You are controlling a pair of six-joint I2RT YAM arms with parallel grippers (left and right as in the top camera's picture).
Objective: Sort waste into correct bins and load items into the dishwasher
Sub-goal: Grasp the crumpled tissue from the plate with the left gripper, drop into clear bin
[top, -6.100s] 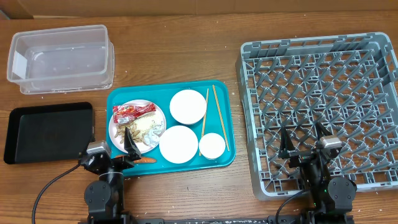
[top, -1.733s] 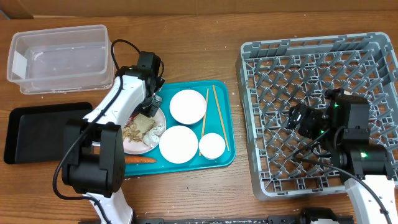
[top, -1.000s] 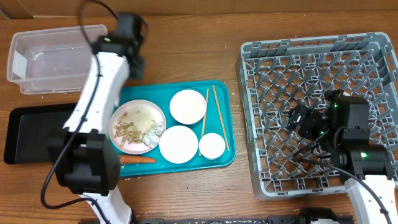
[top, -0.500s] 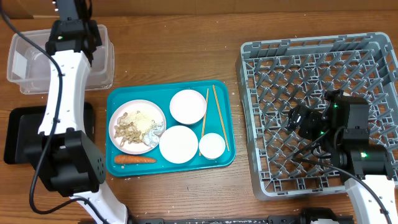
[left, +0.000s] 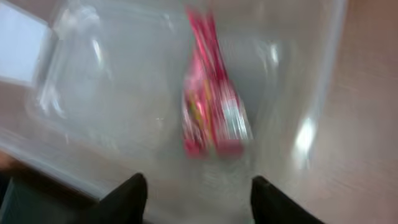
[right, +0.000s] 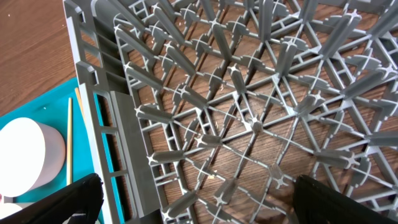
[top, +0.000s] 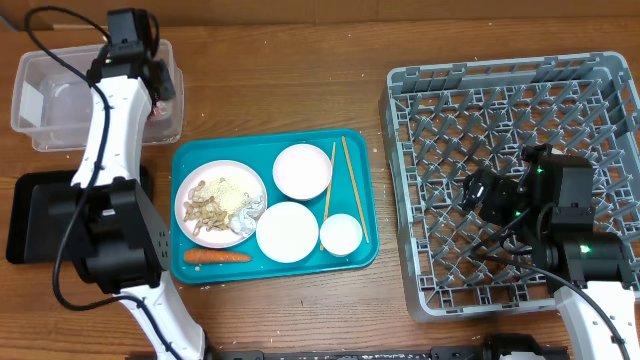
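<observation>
Left gripper (top: 160,88) was over the clear tub (top: 60,110), right gripper (top: 478,192) over the grey rack (top: 500,90), carrot (top: 216,256) lay on teal tray (top: 358,150)

The wooden table (top: 290,80) carries four things: a clear tub (top: 40,135) at its back left corner, a black tray (top: 40,215) by the left edge just in front of it, a teal serving tray (top: 230,150) mid-table, and a grey dish rack (top: 400,180) filling the right side

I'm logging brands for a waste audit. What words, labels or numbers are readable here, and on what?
None can be read.
Wrapper: red and yellow print, too blurred to read.
White label on the tub: no text visible.
</observation>
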